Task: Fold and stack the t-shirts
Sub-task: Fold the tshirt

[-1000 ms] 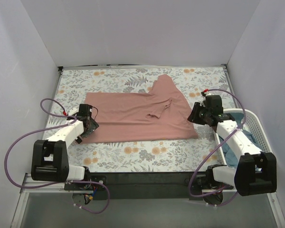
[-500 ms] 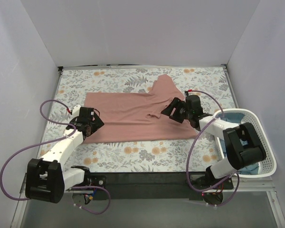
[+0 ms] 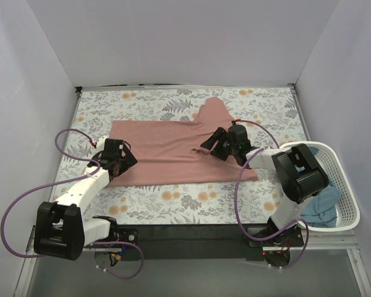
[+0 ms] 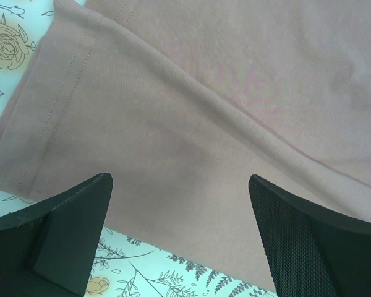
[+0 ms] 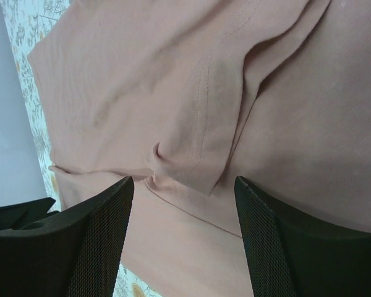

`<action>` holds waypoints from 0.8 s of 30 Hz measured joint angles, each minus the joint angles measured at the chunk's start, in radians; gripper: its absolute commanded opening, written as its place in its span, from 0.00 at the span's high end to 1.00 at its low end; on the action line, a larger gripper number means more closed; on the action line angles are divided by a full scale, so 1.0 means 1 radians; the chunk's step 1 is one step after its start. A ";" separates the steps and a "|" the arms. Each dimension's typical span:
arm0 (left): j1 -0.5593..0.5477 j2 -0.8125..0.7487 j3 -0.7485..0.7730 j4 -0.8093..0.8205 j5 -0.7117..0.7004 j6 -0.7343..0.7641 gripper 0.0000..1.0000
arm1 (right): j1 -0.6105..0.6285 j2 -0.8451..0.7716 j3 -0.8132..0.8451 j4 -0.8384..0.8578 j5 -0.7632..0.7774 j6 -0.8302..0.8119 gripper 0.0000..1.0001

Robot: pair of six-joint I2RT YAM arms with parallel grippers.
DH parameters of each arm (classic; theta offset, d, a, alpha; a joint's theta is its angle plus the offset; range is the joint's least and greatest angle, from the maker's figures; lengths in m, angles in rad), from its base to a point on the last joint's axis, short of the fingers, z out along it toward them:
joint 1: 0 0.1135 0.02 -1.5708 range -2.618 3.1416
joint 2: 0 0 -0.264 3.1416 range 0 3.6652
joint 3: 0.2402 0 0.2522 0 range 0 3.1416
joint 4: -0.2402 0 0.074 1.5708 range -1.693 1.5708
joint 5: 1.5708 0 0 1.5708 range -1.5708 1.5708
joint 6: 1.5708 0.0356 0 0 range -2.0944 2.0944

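The dusty-pink t-shirt (image 3: 173, 151) lies spread on the floral-patterned cloth, one part reaching toward the back right and a small fold near its middle. My left gripper (image 3: 128, 159) is open over the shirt's left edge; in the left wrist view its fingers (image 4: 68, 229) straddle the pink hem (image 4: 173, 185). My right gripper (image 3: 215, 146) is open over the folded flap near the shirt's middle (image 5: 198, 161). The teal-blue t-shirt (image 3: 320, 205) lies in the white basket. Neither gripper holds anything.
The white slotted basket (image 3: 349, 192) stands at the right front edge. The floral-patterned cloth (image 3: 148, 102) covers the table. White walls close in the back and both sides. Purple cables loop beside the left arm (image 3: 25, 185).
My right gripper has moved left from beside the basket onto the middle of the pink shirt. My left gripper has shifted slightly right onto the shirt's left edge.
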 measured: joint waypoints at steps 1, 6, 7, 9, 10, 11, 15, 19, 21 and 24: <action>0.000 0.000 0.000 0.000 0.002 0.000 0.08 | 0.001 0.006 0.003 0.006 0.001 0.003 0.28; 0.000 0.000 0.000 0.000 0.009 0.000 0.08 | 0.003 0.019 0.017 0.023 0.003 0.014 0.28; 0.000 0.000 0.000 0.000 0.010 0.000 0.08 | 0.004 0.023 0.020 0.027 0.003 0.016 0.28; 0.000 0.000 0.000 0.000 0.013 0.000 0.08 | 0.010 0.031 0.023 0.032 0.003 0.022 0.28; 0.000 0.000 0.000 0.000 0.014 0.000 0.08 | 0.013 0.035 0.024 0.033 0.003 0.024 0.28; 0.000 0.000 0.000 0.000 0.015 0.000 0.08 | 0.014 0.039 0.024 0.035 0.003 0.026 0.28; 0.000 0.000 0.000 0.000 0.017 0.000 0.08 | 0.020 0.047 0.024 0.035 0.006 0.031 0.29; 0.000 0.000 0.000 0.000 0.019 0.000 0.08 | 0.021 0.053 0.029 0.036 0.005 0.031 0.30; 0.000 0.000 0.000 0.000 0.020 0.001 0.08 | 0.021 0.062 0.040 0.035 0.003 0.030 0.31; 0.000 0.000 0.000 0.000 0.020 0.001 0.08 | 0.021 0.074 0.069 0.035 0.001 0.027 0.31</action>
